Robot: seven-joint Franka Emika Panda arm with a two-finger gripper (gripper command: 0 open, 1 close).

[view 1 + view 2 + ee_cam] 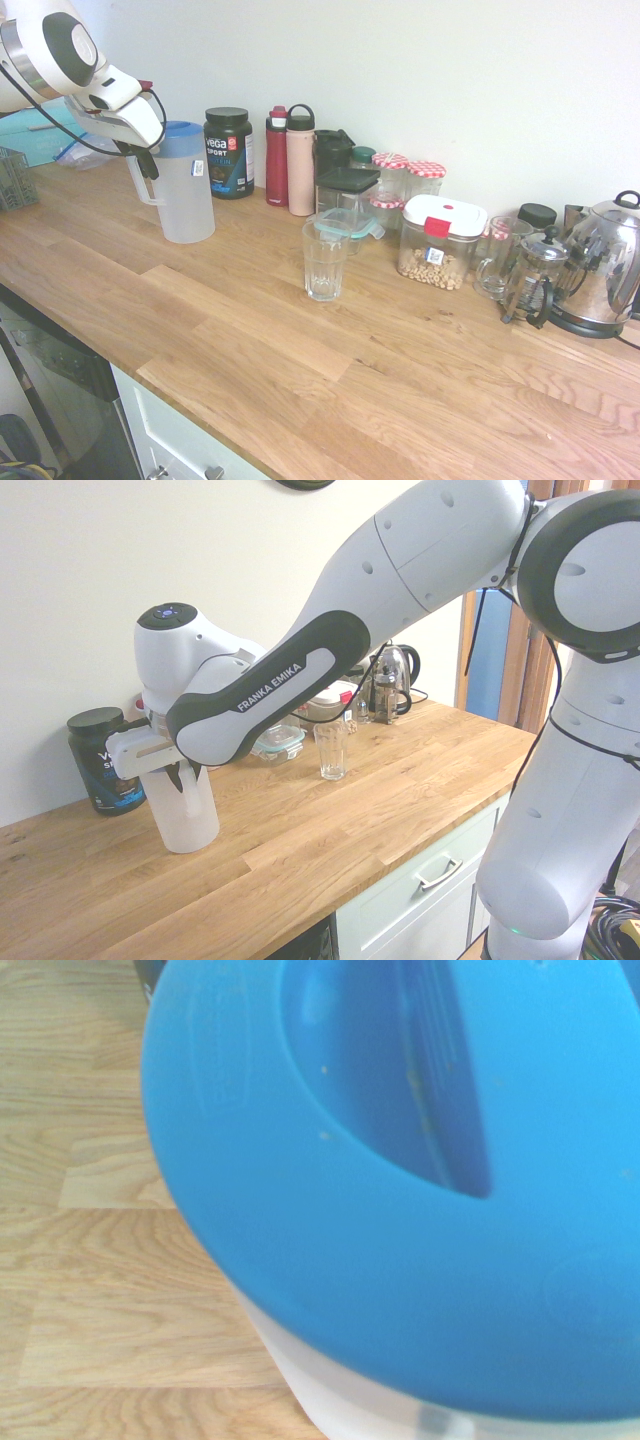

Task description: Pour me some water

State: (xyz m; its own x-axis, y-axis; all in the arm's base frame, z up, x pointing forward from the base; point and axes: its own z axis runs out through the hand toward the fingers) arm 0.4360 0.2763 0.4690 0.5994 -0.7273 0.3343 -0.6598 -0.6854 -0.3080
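Observation:
The tall frosted-white jug (190, 200) with a blue lid stands on the wooden counter at the left. My gripper (143, 162) comes down from above and is shut on its side handle. From the other side the jug (185, 815) shows below the wrist, with the gripper (178, 778) at its upper edge. The wrist view is filled by the blue lid (400, 1210). I cannot make out the water through the frosted wall. An empty ribbed glass (325, 260) stands upright to the jug's right, well apart from it, and the glass (330, 750) also shows in the second exterior view.
Along the wall stand a black tub (228, 150), a red bottle (277, 155), a pink bottle (300, 160), lidded containers, a jar of chickpeas (440, 240), a French press (535, 275) and a steel kettle (605, 265). A rack (15, 180) sits at the far left.

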